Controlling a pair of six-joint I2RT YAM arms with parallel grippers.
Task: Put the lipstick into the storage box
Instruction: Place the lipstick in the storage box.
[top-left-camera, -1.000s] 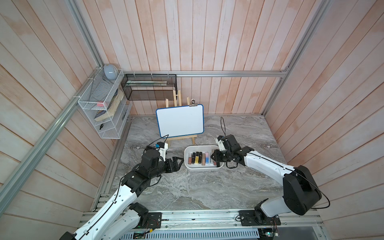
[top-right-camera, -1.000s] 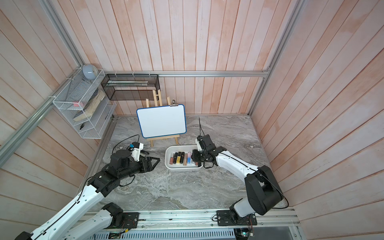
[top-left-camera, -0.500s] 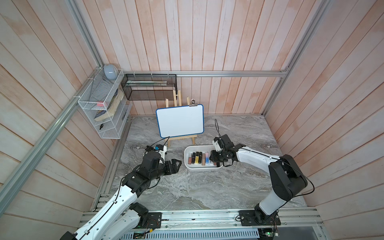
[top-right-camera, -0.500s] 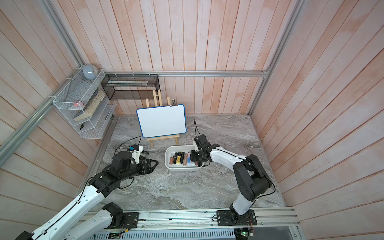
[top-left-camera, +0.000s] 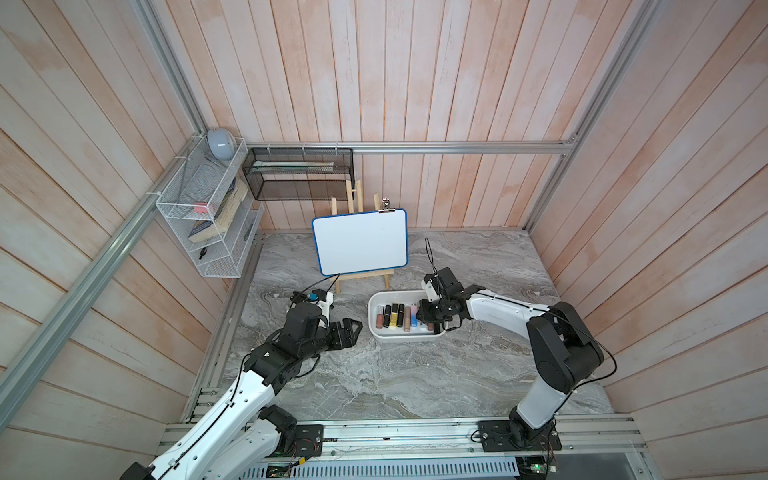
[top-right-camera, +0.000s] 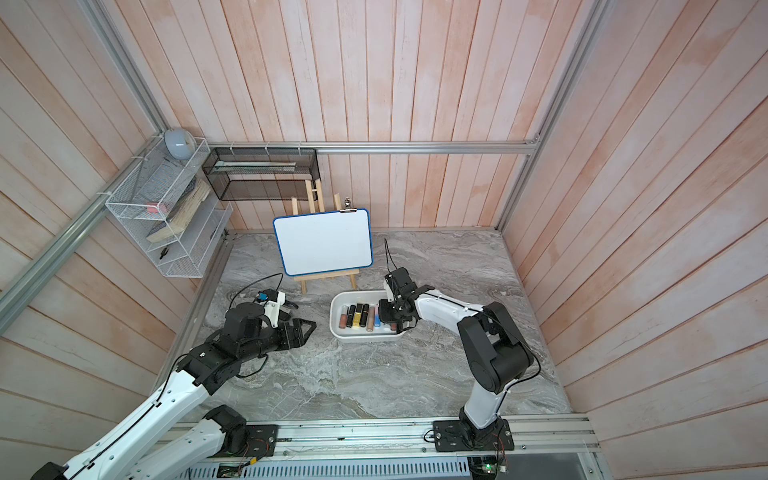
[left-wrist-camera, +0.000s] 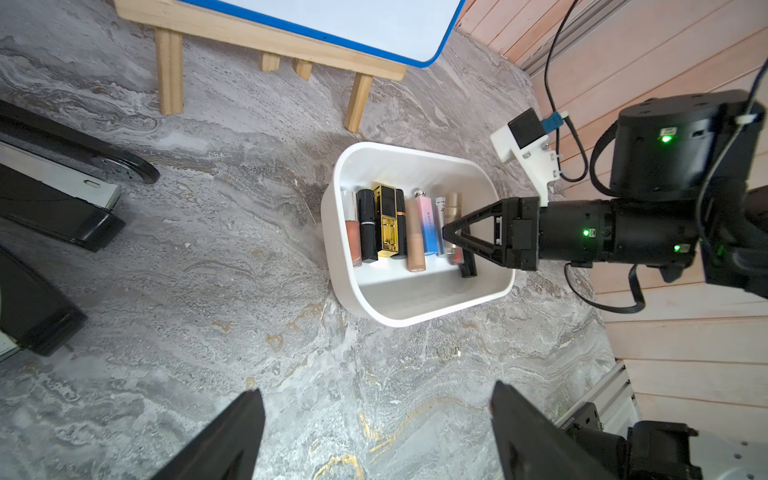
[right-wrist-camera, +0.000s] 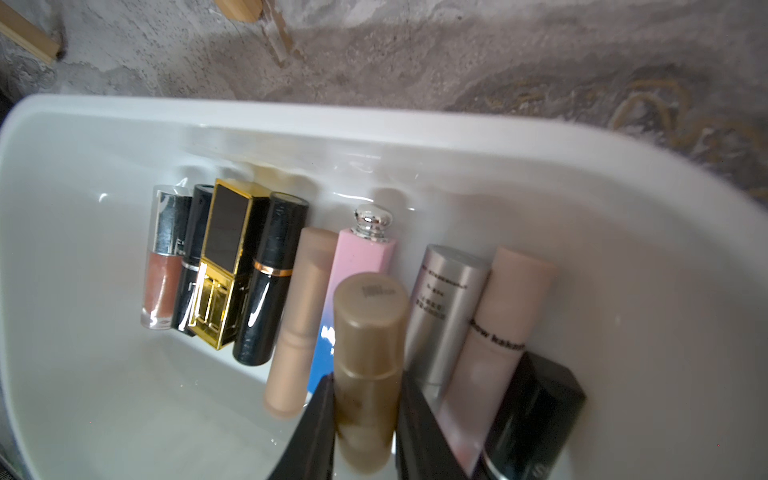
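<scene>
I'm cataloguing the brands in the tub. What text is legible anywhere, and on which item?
"kaka", partial, on the pale pink tube; rest cut off.
Too blurred: small print on the silver tube.
Unreadable: cap mark on the gold lipstick in the right tool.
No text on the whiteboard.

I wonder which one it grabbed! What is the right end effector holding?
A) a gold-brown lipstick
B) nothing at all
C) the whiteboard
A: the right wrist view shows the right end effector shut on the gold-brown lipstick, over the storage box.
</scene>
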